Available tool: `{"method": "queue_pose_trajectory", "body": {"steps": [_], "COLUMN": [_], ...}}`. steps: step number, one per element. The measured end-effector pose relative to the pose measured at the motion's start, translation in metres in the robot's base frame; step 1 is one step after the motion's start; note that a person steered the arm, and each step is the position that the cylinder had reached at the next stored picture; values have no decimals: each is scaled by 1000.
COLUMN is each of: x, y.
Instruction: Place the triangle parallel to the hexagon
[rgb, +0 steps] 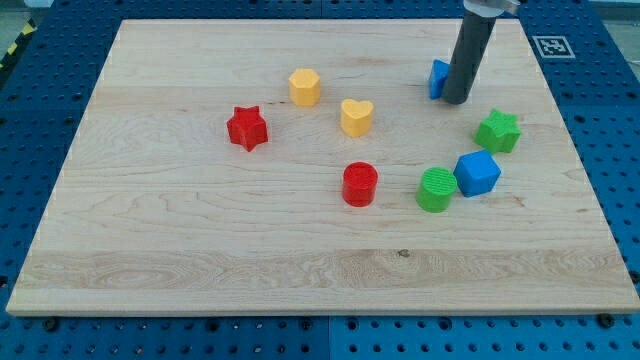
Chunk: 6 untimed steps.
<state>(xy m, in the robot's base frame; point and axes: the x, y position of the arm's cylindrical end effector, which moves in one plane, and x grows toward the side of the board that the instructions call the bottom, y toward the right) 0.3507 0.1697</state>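
The tool's tip (457, 100), a bare rod with nothing to open or clamp, is pressing against the half-hidden blue block (438, 78), probably the triangle, near the bench's (200, 270) top right, presumably steering it level with the yellow hexagon (305, 87).

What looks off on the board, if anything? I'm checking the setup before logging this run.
Nothing stands out. All the blocks sit flat on the wooden board, none tipped or hanging off an edge. The blue triangle is partly hidden behind my tip, which sits at its right side; whether they touch is unclear. The yellow hexagon sits alone.
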Motion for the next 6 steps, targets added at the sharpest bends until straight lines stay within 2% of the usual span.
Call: {"method": "queue_pose_trajectory", "body": {"steps": [2, 4, 6], "x": [-45, -46, -35], "y": [31, 28, -26]}}
